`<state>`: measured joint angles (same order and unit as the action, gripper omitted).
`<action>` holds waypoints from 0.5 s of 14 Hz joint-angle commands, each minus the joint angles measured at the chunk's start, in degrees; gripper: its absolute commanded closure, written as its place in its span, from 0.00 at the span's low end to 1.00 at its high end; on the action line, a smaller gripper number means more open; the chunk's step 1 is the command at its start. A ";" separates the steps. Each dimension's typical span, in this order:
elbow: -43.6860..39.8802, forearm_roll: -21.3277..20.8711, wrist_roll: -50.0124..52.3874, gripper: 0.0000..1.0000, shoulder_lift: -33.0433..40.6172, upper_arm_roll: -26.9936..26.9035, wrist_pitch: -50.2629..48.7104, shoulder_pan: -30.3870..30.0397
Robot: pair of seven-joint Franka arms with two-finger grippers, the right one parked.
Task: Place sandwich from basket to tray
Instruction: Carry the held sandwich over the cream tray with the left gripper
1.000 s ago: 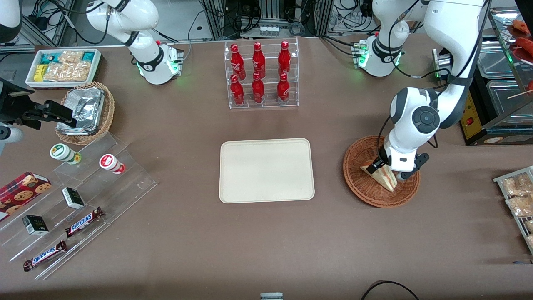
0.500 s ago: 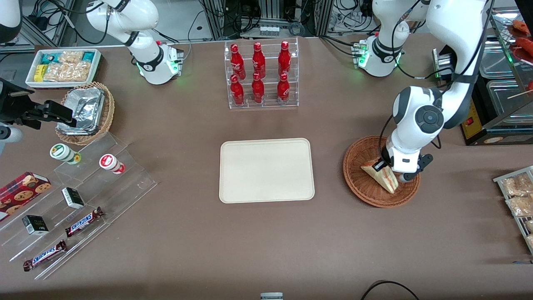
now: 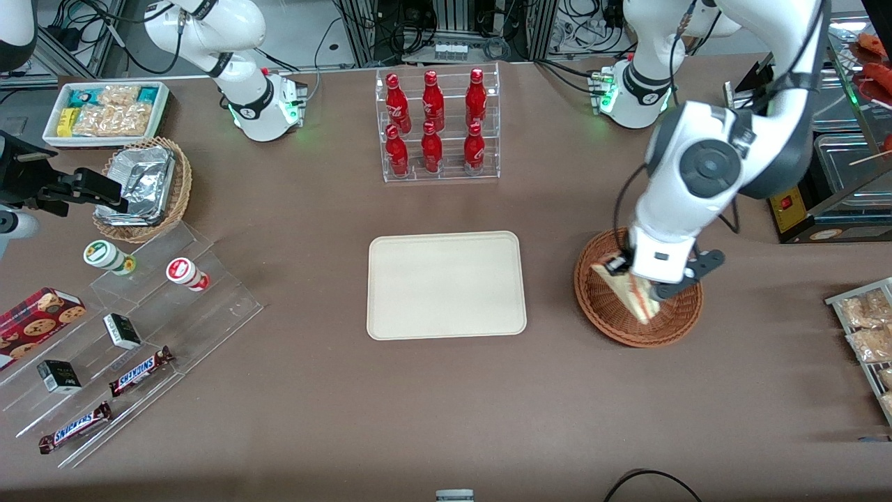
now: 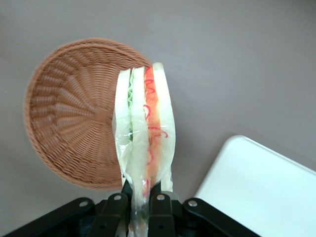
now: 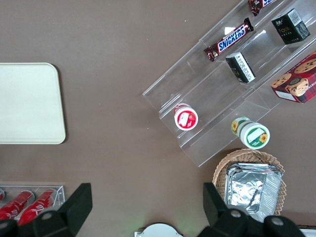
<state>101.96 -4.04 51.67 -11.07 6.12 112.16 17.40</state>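
The working arm is glossy white with dark grey round joint caps, a black cable, and a black end effector [image 3: 635,277] with small silver screws.

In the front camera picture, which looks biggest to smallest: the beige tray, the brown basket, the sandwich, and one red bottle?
1. The tray, clearly the largest.
2. The basket.
3. The sandwich, held above the basket by the gripper, so its nearness to the camera inflates it slightly.
4. One red bottle; close to the sandwich, so that ranking is unsure.
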 commanded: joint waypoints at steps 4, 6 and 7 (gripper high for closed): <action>-11.40 -0.80 2.56 1.00 -10.97 -0.49 -1.50 12.73; -14.33 -0.36 2.13 1.00 -14.31 -0.41 -1.24 16.07; -14.94 -0.36 2.04 1.00 -16.77 -0.14 -0.11 18.00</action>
<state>91.61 -4.06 53.45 -22.85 6.39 111.95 32.28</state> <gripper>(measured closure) 0.850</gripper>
